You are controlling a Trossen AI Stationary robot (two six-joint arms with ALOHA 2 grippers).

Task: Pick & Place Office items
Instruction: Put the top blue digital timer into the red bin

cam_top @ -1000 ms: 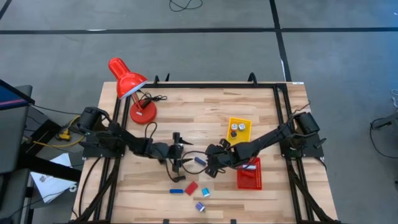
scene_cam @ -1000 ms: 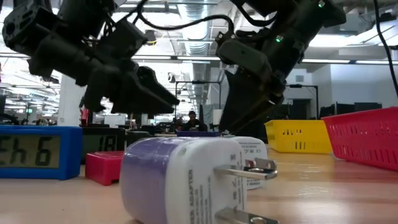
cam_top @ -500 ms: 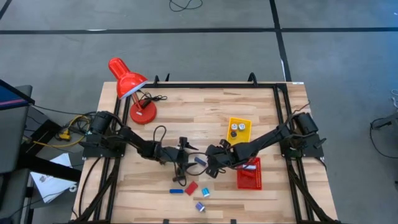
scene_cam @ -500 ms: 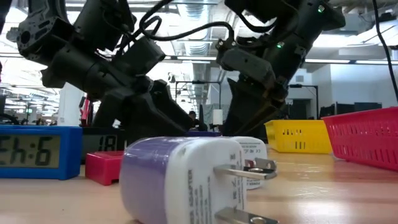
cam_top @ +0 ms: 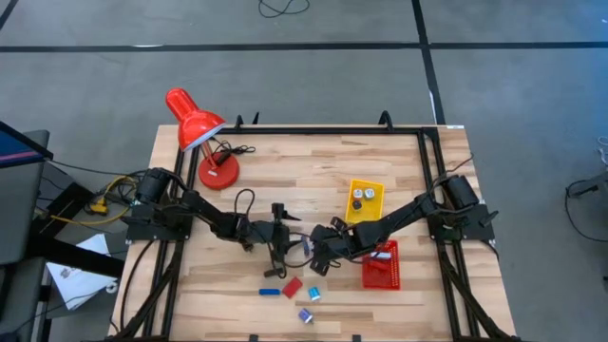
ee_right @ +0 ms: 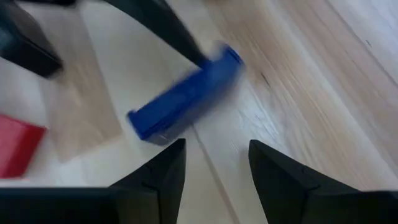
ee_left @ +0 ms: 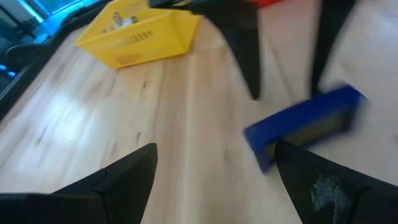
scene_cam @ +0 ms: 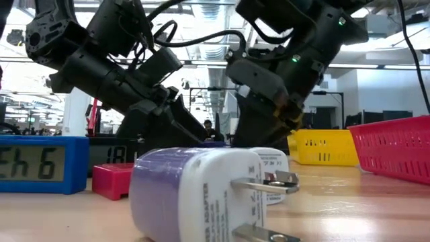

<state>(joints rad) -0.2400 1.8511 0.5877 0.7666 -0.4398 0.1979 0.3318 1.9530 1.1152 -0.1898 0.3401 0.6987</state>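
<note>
A short blue clock stands on the table's middle; it also shows in the left wrist view (ee_left: 305, 127) and the right wrist view (ee_right: 186, 93). My left gripper (cam_top: 281, 250) (ee_left: 214, 180) is open just left of it. My right gripper (cam_top: 319, 256) (ee_right: 214, 168) is open just right of it, facing the left one. Nearer the near edge lie another blue clock (cam_top: 270, 292), a red block (cam_top: 292, 286), a light-blue bit (cam_top: 314, 294) and a purple-and-white plug (cam_top: 305, 314) (scene_cam: 201, 195). Three small round pieces sit in the yellow tray (cam_top: 374, 205). My left gripper stands beside the blue clock's end (ee_right: 217, 56); I cannot tell whether a fingertip touches it. My right gripper has its fingers (ee_left: 252, 74) just over the clock's long side; I cannot tell whether they touch it.
The red mesh basket (cam_top: 381, 268) stands right of my right gripper, the yellow tray beyond it. A red desk lamp (cam_top: 197, 130) stands at the far left corner. A blue clock (scene_cam: 40, 165) shows in the low view. Bare wood lies toward the far edge.
My left gripper has moved right and toward the near edge and has come down, closing in on the blue clock. My right gripper has crept left toward the same clock. The clock has been turned.
</note>
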